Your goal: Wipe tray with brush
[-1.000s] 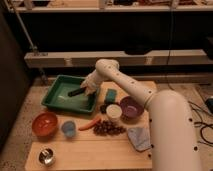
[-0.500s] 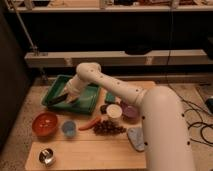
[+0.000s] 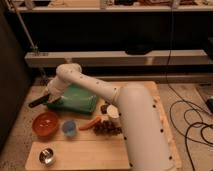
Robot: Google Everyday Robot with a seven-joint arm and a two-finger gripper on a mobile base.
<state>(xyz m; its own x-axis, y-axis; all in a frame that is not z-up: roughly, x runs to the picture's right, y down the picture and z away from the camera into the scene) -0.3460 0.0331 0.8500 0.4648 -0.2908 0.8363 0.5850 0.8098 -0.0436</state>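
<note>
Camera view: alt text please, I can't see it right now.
The gripper holds the brush at the left edge of the tray, the brush pointing left past the rim. In front sit an orange bowl, blue cup, carrot and grapes.

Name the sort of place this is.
Probably a robotics lab: floor cables, metal shelf behind, wooden table. The gripper holds the brush at the left edge of the tray.

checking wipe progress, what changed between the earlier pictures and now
The gripper, holding the brush, swept left across the tray, from about its middle to its left rim. The brush now sticks out past that rim. Nothing was let go. The tray, orange bowl, blue cup, carrot and metal cup stayed put.
</note>
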